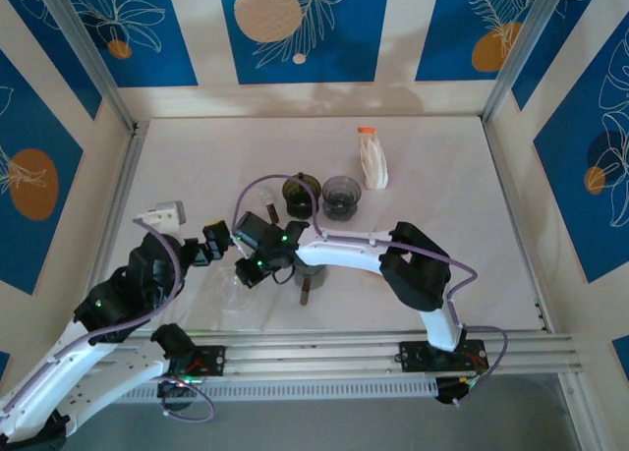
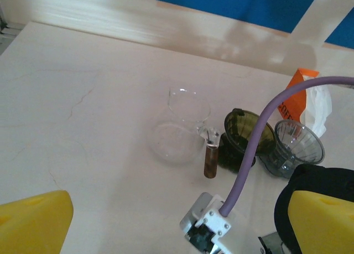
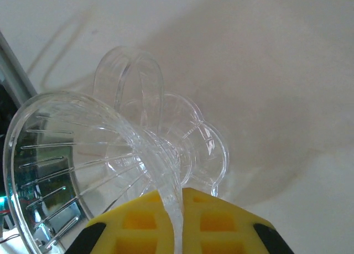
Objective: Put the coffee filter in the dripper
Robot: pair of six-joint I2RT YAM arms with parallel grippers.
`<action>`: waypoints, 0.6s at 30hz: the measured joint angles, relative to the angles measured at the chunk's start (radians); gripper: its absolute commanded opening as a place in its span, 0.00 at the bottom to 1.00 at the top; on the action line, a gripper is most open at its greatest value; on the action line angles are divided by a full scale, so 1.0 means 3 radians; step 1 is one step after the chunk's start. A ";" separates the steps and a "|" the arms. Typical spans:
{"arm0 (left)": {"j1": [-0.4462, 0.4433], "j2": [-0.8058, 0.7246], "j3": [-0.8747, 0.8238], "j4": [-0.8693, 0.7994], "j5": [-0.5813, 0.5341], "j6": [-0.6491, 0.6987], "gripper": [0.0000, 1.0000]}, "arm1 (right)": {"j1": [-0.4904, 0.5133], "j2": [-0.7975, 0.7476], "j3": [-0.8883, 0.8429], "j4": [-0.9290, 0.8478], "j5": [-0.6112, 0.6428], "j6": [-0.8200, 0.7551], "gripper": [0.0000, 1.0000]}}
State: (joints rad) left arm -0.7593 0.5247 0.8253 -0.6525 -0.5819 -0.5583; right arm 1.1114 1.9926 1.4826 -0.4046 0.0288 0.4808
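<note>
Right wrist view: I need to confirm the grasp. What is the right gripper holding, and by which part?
The right gripper holds the clear ribbed plastic dripper by its cone wall at the rim.

The overhead camera sits above and behind the arms, looking down on the whole table [image 1: 442,176]. The left wrist camera looks low across it from mid-range, sharing the olive dripper [image 1: 300,194] [image 2: 246,133] and grey dripper [image 1: 341,196] [image 2: 296,144] with the overhead view. The right wrist one is pressed close to a clear dripper [image 3: 110,149], with bare table behind.

Glass carafe [image 2: 177,139] w/ brown handle on pale table [image 1: 442,176]; blue patterned walls [image 1: 295,28] behind.
</note>
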 measured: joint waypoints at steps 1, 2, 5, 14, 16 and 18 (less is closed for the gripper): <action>0.0000 -0.0025 0.0000 0.0001 -0.0019 0.0000 1.00 | -0.0029 0.0000 -0.0003 0.0010 0.0001 0.0022 0.00; 0.0000 -0.0051 0.0000 0.0003 -0.0039 -0.0004 1.00 | -0.0064 -0.0004 -0.0009 0.0027 0.0015 0.0041 0.00; 0.0000 -0.0126 0.0000 0.0004 -0.0090 -0.0027 1.00 | -0.0172 -0.0009 -0.0019 0.0074 0.0061 0.0103 0.00; 0.0000 -0.0174 -0.0017 0.0050 -0.0172 -0.0036 1.00 | -0.0482 -0.0328 -0.0097 0.0084 0.0226 0.0191 0.00; 0.0000 -0.0173 -0.0023 0.0085 -0.0170 -0.0028 1.00 | -0.0561 -0.0506 -0.0178 0.0075 0.0249 0.0212 0.00; 0.0000 -0.0165 -0.0028 0.0136 -0.0154 -0.0020 1.00 | -0.0647 -0.0734 -0.0271 0.0028 0.0254 0.0229 0.00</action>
State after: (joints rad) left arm -0.7593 0.4751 0.8169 -0.6117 -0.6281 -0.5644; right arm 0.9173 1.7725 1.4014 -0.3962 0.1051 0.5495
